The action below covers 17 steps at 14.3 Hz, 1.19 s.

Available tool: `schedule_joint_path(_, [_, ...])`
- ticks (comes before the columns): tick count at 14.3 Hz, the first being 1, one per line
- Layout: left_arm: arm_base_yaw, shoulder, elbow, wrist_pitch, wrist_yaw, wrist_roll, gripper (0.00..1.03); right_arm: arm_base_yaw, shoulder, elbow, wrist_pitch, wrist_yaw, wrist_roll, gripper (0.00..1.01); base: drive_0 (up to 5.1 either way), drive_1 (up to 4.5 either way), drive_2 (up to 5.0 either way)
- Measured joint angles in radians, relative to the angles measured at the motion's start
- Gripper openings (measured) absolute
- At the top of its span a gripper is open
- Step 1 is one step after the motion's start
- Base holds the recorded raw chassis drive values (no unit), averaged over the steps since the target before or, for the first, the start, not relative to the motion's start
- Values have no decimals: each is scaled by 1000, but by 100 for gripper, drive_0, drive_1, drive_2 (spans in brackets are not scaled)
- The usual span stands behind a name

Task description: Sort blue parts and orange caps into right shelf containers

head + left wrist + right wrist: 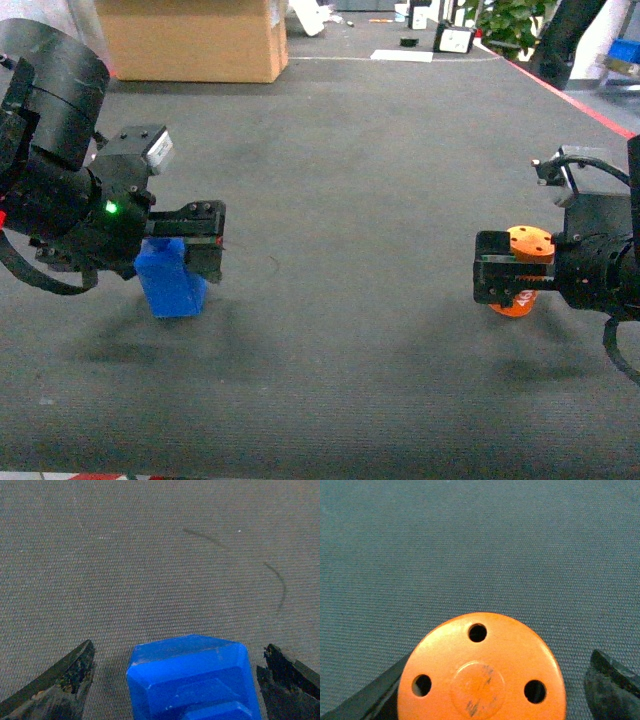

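Grey worktop (pixel 350 200) bare between arms. We see blue part (pixel 170 280) sitting between spread left pincer (pixel 205 240) jaws; orange cap (pixel 522 268) likewise inside gaping right pincer (pixel 497 275).

Both arms are matte black and blocky, each carrying a grey-topped camera box behind its gripper, the left arm (pixel 70 190) showing a bulky rounded joint, a green indicator light and looping black cable, the right arm (pixel 600 265) likewise cabled.
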Motion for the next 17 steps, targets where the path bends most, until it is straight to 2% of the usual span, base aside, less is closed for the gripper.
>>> schedule_joint_path(2, [1,7,12,-37,-2,0,98,5,3,3,-16,9,-11,80,0,0,0])
schedule_joint_path(3, [3,12,13,-21,-8,1,89,6,6,5,-14,10,-16,69,0,0,0])
schedule_joint_path(4, [5,16,16,5,-10,-7,54,11,6,7,-11,13,-31,46,0,0,0])
schedule_joint_path(5, [6,14,-2,82,-27,-27,45,11,0,-5,23,13,-30,46,0,0,0])
schedule_joint_path(6, [11,-82,-117,287,-79,-72,44,10,-113,-94,144,49,-29,46,0,0,0])
schedule_joint_path(7, [11,-232,-224,449,-117,-81,44,10,-259,-172,235,81,-25,46,0,0,0])
schedule_joint_path(8, [8,-321,-285,532,-150,-73,44,10,-340,-218,273,100,-26,46,0,0,0])
schedule_joint_path(9, [2,-389,-342,608,-184,-52,44,11,-404,-261,299,121,-30,46,0,0,0])
schedule_joint_path(10, [-61,-689,-650,902,-344,6,44,55,-741,-475,262,220,-42,46,0,0,0])
schedule_joint_path(11, [-105,-829,-769,981,-420,57,44,72,-902,-536,198,234,-42,46,0,0,0])
schedule_joint_path(13, [-160,-1110,-937,970,-542,132,44,100,-1183,-588,69,285,-48,46,0,0,0])
schedule_joint_path(17, [-160,-1218,-994,930,-575,161,44,119,-1286,-597,15,309,-60,46,0,0,0])
